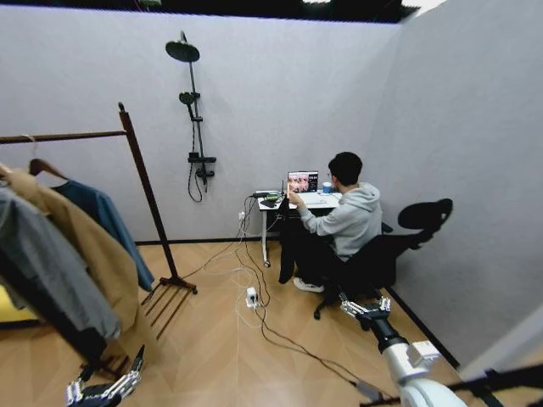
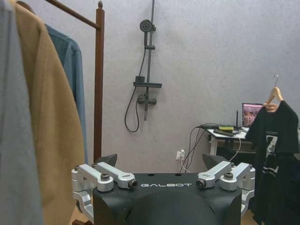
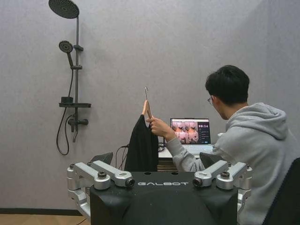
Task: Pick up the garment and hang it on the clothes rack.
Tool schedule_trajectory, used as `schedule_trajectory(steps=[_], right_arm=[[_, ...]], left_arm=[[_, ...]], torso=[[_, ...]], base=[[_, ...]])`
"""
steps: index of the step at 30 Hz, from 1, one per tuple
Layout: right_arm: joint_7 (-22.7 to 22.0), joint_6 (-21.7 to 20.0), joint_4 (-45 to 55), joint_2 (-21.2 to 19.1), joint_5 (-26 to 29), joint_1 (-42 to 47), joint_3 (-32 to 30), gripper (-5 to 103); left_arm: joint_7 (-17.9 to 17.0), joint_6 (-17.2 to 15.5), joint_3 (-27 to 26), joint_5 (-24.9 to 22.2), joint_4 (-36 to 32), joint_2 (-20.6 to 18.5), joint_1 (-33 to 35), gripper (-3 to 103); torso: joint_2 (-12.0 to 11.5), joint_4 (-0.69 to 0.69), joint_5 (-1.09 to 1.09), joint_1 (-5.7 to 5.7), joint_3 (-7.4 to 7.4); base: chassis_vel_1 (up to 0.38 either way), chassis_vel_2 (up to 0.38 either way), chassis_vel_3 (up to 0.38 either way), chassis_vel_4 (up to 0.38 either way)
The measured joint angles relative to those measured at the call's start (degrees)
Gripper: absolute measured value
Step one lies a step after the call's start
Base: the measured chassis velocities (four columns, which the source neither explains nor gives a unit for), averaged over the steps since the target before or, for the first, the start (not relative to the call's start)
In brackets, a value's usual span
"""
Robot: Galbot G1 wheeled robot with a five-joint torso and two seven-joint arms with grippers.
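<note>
The garment (image 3: 143, 147) is black and hangs from a light wooden hanger that a seated person's hand (image 3: 157, 124) holds up beside the desk. It also shows as the garment (image 1: 288, 248) and the garment (image 2: 276, 150). The clothes rack (image 1: 149, 203) is dark reddish-brown and stands at the left, with its post (image 2: 99, 84) close to my left arm. My left gripper (image 1: 106, 386) is low beside the rack, and the left gripper (image 2: 159, 161) is open and empty. My right gripper (image 1: 365, 306) points toward the person, well short of the garment. The right gripper (image 3: 156, 159) is open and empty.
A tan coat (image 1: 81, 246), a grey garment (image 1: 42, 263) and a blue jacket (image 1: 106, 220) hang on the rack. The desk (image 1: 318, 202), the person's office chair (image 1: 386, 259), floor cables with a power strip (image 1: 252, 297) and a wall shower fixture (image 1: 193, 119) lie ahead.
</note>
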State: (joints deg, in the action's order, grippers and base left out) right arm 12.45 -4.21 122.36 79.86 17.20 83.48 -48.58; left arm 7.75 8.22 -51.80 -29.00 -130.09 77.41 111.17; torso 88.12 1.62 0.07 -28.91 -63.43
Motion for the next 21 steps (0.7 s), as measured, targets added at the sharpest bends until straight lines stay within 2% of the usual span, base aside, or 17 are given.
schedule_trajectory(steps=[1,2,6,7,8,9,11,13,14,15,16,17,18,19,21], right_arm=[[0.0,0.0,0.0,0.0,0.0,0.0,0.0,100],[0.0,0.0,0.0,0.0,0.0,0.0,0.0,100],[-0.1,0.0,-0.1,-0.2,-0.3,0.0,-0.1,100],[-0.1,-0.1,-0.2,-0.2,-0.4,0.0,-0.1,100],[-0.3,-0.3,-0.3,-0.2,-0.6,0.0,0.0,100],[-0.3,-0.3,-0.3,-0.2,-0.6,0.0,0.0,100],[-2.5,-3.4,0.2,-0.5,-0.4,-0.4,0.1,100],[-3.4,-4.7,0.6,-0.7,0.5,-0.7,0.2,100],[-6.5,-6.8,1.2,-1.6,2.7,-1.7,0.2,100],[-6.5,-6.8,1.2,-1.6,2.7,-1.7,0.2,100],[-8.6,-8.2,1.2,-2.7,4.5,-3.0,0.2,100],[-10.3,-9.9,0.0,-4.7,6.8,-5.2,0.2,100],[-10.3,-9.9,0.0,-4.7,6.8,-5.2,0.2,100],[-11.2,-11.2,-2.5,-6.8,8.5,-8.1,0.1,100],[-11.7,-11.8,-8.0,-11.0,10.4,-14.0,0.3,100]], left_arm=[[0.0,0.0,0.0,0.0,0.0,0.0,0.0,100],[0.0,0.0,0.0,0.0,0.0,0.0,0.0,100],[0.0,0.0,0.0,0.0,0.0,0.0,0.0,100],[0.0,0.0,0.0,0.0,0.0,0.0,0.0,100],[0.0,0.0,0.0,0.0,0.0,0.0,0.0,100],[0.0,0.0,0.0,0.0,0.0,0.0,0.0,100],[0.0,0.0,0.0,0.0,0.0,0.0,0.0,100],[0.0,0.0,0.0,0.0,0.0,0.0,0.0,100],[0.0,0.0,0.0,0.0,0.0,0.0,0.0,100],[0.0,0.0,0.0,0.0,0.0,0.0,0.0,100],[0.0,0.0,0.0,0.0,0.0,0.0,0.0,100],[0.0,0.0,0.0,0.0,0.0,0.0,0.0,100],[0.0,0.0,0.0,0.0,0.0,0.0,0.0,100],[0.0,0.0,0.0,0.0,0.0,0.0,0.0,100],[0.0,0.0,0.0,0.0,0.0,0.0,0.0,100]], torso=[[0.0,0.0,0.0,0.0,0.0],[0.0,0.0,-0.13,0.04,0.03],[0.0,0.0,-0.15,0.03,0.02],[0.0,0.01,-0.14,0.0,0.0],[0.0,0.0,0.01,0.0,0.0],[0.0,0.0,0.01,0.0,0.0],[0.0,0.01,-0.14,0.01,0.01],[0.0,0.01,-0.06,-0.01,-0.01],[0.0,0.02,0.0,-0.02,-0.01],[0.0,0.02,0.0,-0.02,-0.01],[0.0,0.02,-0.14,-0.03,-0.01],[0.0,0.02,-0.1,-0.03,0.0],[0.0,0.02,-0.1,-0.03,0.0],[0.0,-0.01,-0.03,-0.06,-0.02],[0.0,0.03,-0.03,-0.07,-0.02]], base=[[-0.359,0.367,0.355,-0.344],[-0.359,0.331,0.351,-0.367],[-0.363,0.338,0.357,-0.363],[-0.331,0.34,0.371,-0.367],[-0.363,0.391,0.327,-0.353],[-0.363,0.391,0.327,-0.353],[-0.369,0.345,0.379,-0.354],[-0.36,0.338,0.371,-0.344],[-0.318,0.304,0.306,-0.263],[-0.318,0.304,0.306,-0.263],[-0.318,0.228,0.263,-0.263],[-0.236,0.228,0.156,-0.254],[-0.236,0.228,0.156,-0.254],[-0.126,0.182,0.156,-0.043],[-0.055,0.067,0.008,0.025]])
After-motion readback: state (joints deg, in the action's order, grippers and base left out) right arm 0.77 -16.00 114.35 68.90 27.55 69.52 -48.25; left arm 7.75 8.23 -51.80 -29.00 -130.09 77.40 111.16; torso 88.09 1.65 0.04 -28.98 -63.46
